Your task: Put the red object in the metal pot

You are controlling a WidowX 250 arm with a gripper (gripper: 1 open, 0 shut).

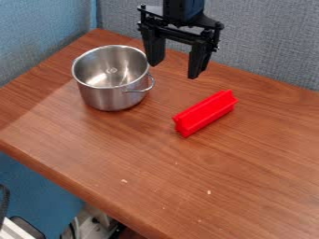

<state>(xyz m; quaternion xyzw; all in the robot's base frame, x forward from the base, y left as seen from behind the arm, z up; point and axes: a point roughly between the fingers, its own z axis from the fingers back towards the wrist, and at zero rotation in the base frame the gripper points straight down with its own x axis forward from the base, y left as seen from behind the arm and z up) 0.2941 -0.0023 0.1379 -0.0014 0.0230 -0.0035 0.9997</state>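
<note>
The black two-fingered gripper hangs pointing down above the brown wooden table, its jaws spread wide and holding nothing. The bright red rectangular plastic block lies flat on the table below and to the gripper's right in the picture, apart from it. The shiny round steel pot stands upright just left of the gripper, empty. No readable writing shows.

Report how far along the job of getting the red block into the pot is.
Nothing looks done yet: the red block lies flat on the table, to the right of the metal pot and apart from it, and the pot is empty. In hand: nothing; the gripper hangs open above the table between pot and block, holding nothing. Left: grasp the block, carry it over the pot, release.
</note>
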